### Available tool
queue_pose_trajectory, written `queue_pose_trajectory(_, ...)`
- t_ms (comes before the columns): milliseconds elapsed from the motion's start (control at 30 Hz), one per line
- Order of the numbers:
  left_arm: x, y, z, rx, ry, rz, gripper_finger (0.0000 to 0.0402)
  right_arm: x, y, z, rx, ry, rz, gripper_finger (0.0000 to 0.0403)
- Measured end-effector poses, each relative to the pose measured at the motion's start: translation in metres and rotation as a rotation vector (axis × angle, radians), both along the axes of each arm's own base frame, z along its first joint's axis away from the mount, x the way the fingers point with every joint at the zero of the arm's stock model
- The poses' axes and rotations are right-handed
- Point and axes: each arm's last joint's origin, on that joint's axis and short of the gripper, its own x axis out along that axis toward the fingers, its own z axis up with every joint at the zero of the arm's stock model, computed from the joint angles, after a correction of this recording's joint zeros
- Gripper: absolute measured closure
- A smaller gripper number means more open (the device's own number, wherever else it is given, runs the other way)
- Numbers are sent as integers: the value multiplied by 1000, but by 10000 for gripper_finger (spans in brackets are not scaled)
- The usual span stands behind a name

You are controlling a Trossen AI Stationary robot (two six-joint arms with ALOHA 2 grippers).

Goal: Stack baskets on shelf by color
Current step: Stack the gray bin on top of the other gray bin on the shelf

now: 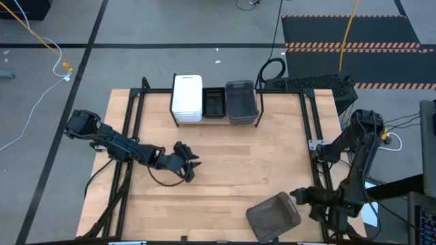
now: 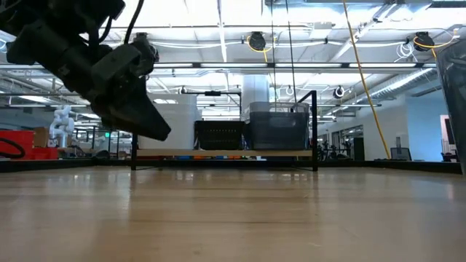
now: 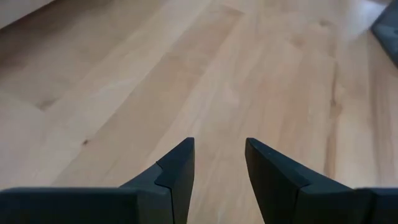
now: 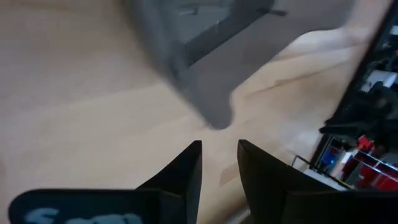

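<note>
So the shelf (image 1: 276, 94) at the desk's far edge is holding a solid white stack (image 1: 187, 97), a black mesh tray (image 1: 214, 103) and translucent grey trays (image 1: 240, 102). One last grey tray (image 1: 272, 216) is sitting near the front, probably next. Right pincer (image 1: 297, 195) is hovering just beside it, released and empty; left pincer (image 1: 191, 164) is idling mid-desk, also released.

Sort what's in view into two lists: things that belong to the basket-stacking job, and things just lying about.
Job:
white baskets, black basket and grey baskets on the shelf
loose grey basket near the right gripper
left gripper, open and empty

Lying about:
keyboard beyond the table
</note>
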Motion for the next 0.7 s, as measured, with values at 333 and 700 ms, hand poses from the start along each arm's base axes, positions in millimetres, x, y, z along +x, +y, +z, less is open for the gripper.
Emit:
queue_pose_trajectory(333, 1, -1, 2, 43, -21, -15, 256, 1, 16, -25, -121, 59, 73, 307)
queue_pose_trajectory(700, 2, 5, 2, 77, -9, -11, 256, 22, 17, -27, -112, 38, 78, 307)
